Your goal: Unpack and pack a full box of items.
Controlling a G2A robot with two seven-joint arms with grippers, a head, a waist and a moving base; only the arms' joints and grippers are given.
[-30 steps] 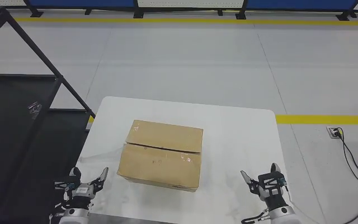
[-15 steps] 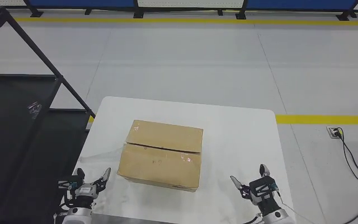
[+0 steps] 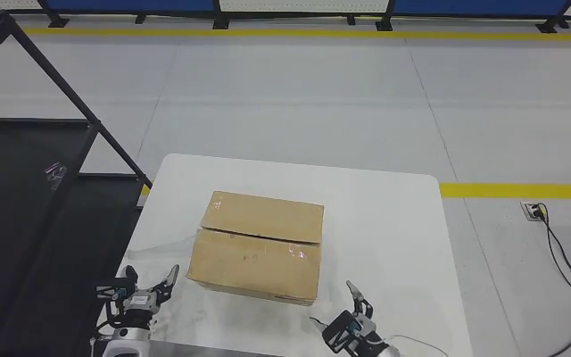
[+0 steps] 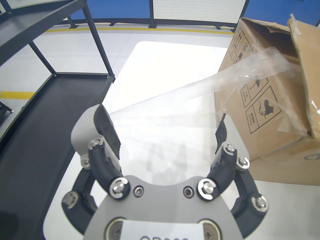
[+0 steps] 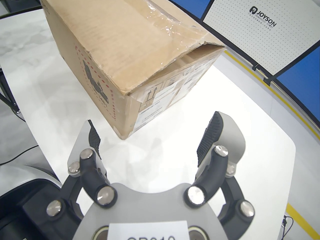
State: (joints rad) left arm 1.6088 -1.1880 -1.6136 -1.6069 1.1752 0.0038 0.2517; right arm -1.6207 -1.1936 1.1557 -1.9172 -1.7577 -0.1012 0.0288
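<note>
Risk: it is judged that the loose tape point(image 4: 250, 63) on the box point(image 3: 259, 250) may be caught during a grasp, so the box is dragged.
Left hand point(image 3: 151, 275): spread wide, empty; the box is found just beside it, untouched.
Box: flaps ajar, in the middle of the counter point(image 3: 384, 232).
Right hand point(image 3: 335, 308): spread wide, empty; the box corner is seen near, apart.
</note>
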